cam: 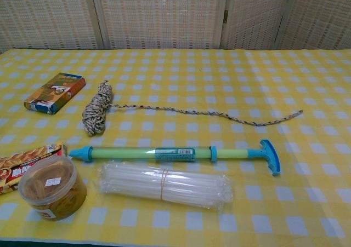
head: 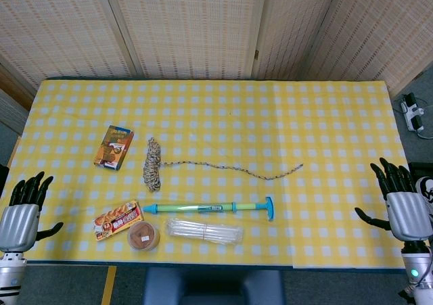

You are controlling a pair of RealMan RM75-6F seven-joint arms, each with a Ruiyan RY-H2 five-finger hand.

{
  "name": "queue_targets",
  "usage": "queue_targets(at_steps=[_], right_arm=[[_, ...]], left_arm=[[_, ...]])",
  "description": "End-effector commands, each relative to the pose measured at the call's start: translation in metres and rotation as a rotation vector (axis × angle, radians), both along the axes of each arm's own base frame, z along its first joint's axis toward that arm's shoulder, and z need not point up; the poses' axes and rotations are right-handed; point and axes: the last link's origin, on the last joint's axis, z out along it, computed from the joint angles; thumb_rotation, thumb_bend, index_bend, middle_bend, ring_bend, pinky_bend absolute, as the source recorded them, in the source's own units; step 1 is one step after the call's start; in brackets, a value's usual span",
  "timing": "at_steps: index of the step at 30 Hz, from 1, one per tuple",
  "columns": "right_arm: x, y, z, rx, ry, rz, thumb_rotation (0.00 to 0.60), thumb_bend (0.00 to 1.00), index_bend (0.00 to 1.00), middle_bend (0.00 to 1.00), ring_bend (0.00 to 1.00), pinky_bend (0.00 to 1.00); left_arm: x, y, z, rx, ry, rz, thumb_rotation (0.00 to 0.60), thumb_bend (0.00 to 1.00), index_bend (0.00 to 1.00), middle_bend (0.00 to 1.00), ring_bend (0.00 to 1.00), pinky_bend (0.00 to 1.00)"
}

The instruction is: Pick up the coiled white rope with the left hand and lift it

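The coiled white rope [head: 153,164] [cam: 96,113] lies on the yellow checked table [head: 270,122], left of centre, with a long loose tail [head: 237,169] [cam: 219,114] trailing to the right. My left hand [head: 21,214] hovers open at the table's near left corner, well apart from the rope. At the near right edge my right hand [head: 400,207] is open too, holding nothing. Neither hand shows in the chest view.
A small printed box [head: 114,147] [cam: 55,92] lies left of the rope. In front of it are a teal and green pump [head: 210,207] [cam: 178,153], a bundle of clear straws [head: 205,231] [cam: 164,184], a snack packet [head: 118,220] and a round tub [head: 143,236] [cam: 52,187].
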Motion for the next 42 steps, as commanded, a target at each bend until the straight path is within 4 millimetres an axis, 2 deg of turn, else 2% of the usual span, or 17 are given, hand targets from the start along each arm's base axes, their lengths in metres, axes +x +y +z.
queue_targets(at_steps=[1,6,14,17,25,33,42], right_arm=[[0.000,0.001,0.001,-0.003,0.000,0.004,0.458,0.24,0.00,0.00,0.03,0.00],[0.002,0.003,0.003,-0.010,-0.003,0.025,0.457,0.24,0.00,0.00,0.03,0.00],[0.005,0.006,0.006,-0.017,-0.003,0.052,0.457,0.24,0.00,0.00,0.03,0.00],[0.006,0.008,0.007,-0.021,-0.005,0.056,0.457,0.24,0.00,0.00,0.03,0.00],[0.006,0.009,0.008,-0.024,-0.006,0.055,0.458,0.24,0.00,0.00,0.03,0.00],[0.007,0.008,0.006,-0.020,-0.006,0.052,0.460,0.24,0.00,0.00,0.03,0.00],[0.005,0.009,0.005,-0.020,-0.012,0.040,0.459,0.24,0.00,0.00,0.03,0.00]], left_arm=[[0.002,0.004,0.002,-0.014,-0.009,-0.016,0.600,0.09,0.00,0.00,0.01,0.00],[0.017,0.028,0.002,-0.053,-0.052,-0.083,0.600,0.09,0.00,0.01,0.02,0.00],[0.052,0.075,-0.006,-0.185,-0.104,-0.170,0.600,0.09,0.04,0.06,0.07,0.00],[0.071,0.098,-0.015,-0.253,-0.157,-0.187,0.600,0.11,0.06,0.08,0.09,0.01],[0.111,0.145,-0.038,-0.453,-0.238,-0.184,0.600,0.31,0.07,0.10,0.13,0.03],[0.130,0.186,-0.066,-0.538,-0.261,-0.125,0.589,0.68,0.07,0.13,0.18,0.06],[0.128,0.216,-0.093,-0.581,-0.322,0.026,0.497,0.79,0.08,0.16,0.22,0.07]])
